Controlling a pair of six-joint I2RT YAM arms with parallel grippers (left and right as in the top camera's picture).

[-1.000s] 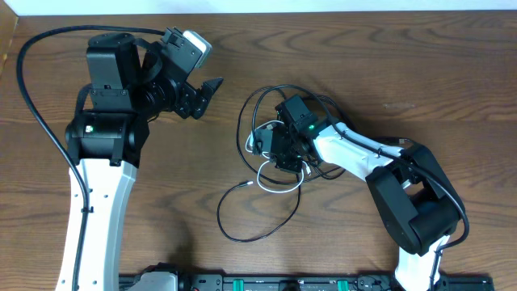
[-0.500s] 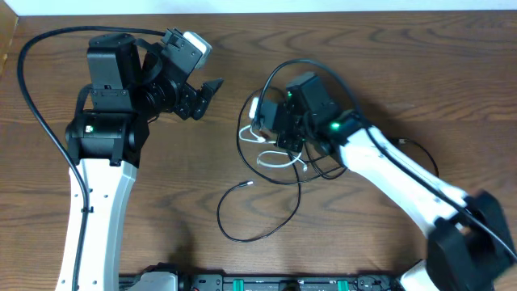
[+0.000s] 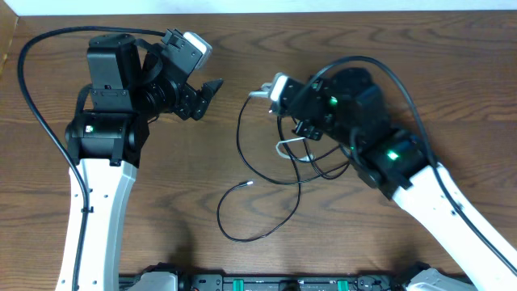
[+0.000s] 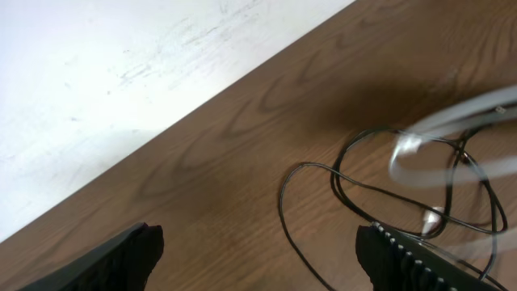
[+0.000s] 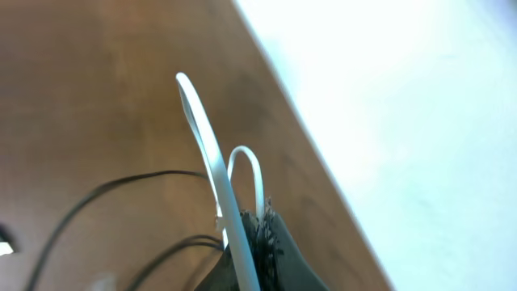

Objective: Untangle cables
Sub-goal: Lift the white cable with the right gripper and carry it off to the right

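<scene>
Nearest the robot's base, on the desk [image 3: 178,202], a wide slack loop of the black cables [image 3: 245,240] lies flat. Its small plug end [image 3: 251,183] points right just above the loop. Both sit where they sat a second ago.

Farther in, the rest of the black cables cross one another in a loose tangle. A second ago the right arm [image 3: 420,182] was folded low over this tangle, with its wrist pressed down among the cords. It has since swung up and away toward the far side, so more of the tangle now shows.

Above the tangle, the right claw [image 5: 242,255] is clamped on the white cable [image 5: 206,162]. The right wrist view shows the cord pinched between the dark fingers and standing up in two narrow loops. A second ago the white cable's loop lay on the desk at the near side of the tangle. Now it hangs raised under the claw, drawn toward the far side, while black strands lie on the wood below it. Whether it is free of them I cannot tell.

Farther still, to the left, the left claw [image 4: 258,238] hangs well apart from the cables with its fingers spread wide and nothing between them. The left arm [image 3: 101,186] has not shifted across the three moments.

Beyond the desk's far edge lies a pale surface [image 4: 121,65].
</scene>
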